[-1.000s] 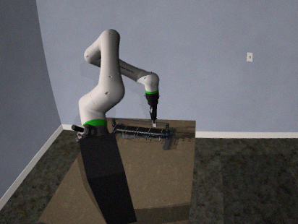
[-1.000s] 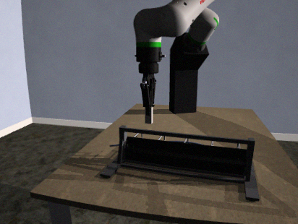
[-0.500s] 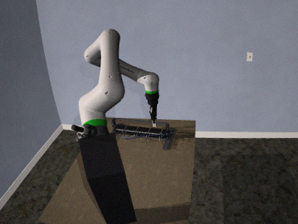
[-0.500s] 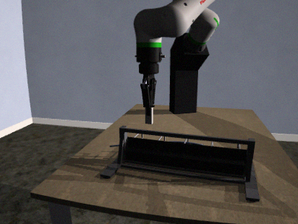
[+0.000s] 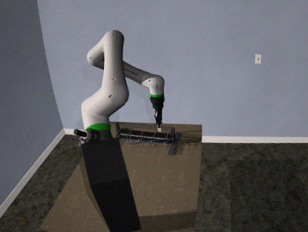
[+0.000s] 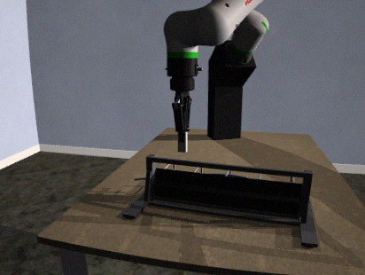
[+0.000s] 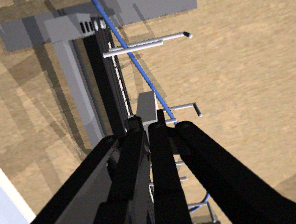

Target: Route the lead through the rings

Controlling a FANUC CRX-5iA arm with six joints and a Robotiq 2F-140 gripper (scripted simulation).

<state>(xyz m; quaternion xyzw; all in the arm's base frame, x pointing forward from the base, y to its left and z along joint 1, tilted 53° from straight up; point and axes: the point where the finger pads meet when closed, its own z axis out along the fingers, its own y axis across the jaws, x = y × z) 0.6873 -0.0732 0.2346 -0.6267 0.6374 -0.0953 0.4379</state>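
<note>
The blue lead runs in a straight, taut-looking line along the front of the rack, crossing the arm of one metal ring and reaching a second ring, where it passes out of sight behind the tool's dark fingers; a short blue curve shows again lower down, so it probably carries on along the row. Whether it sits inside those rings or merely lies across their arms is hard to tell from the wrist view.

The tool hangs straight down just above the rack's top bar, near the rack's left end in the exterior view; its fingers are pressed fully together, and nothing shows between the pale tips, with the lead passing beside them rather than through them. Pointing down with fingers together keeps it slim enough, I judge, to work between the rings without nudging the frame.

The rack stands upright on its two flat feet close to an edge of the surface; that matters because it is loose and a push could shift or tip it.
</note>
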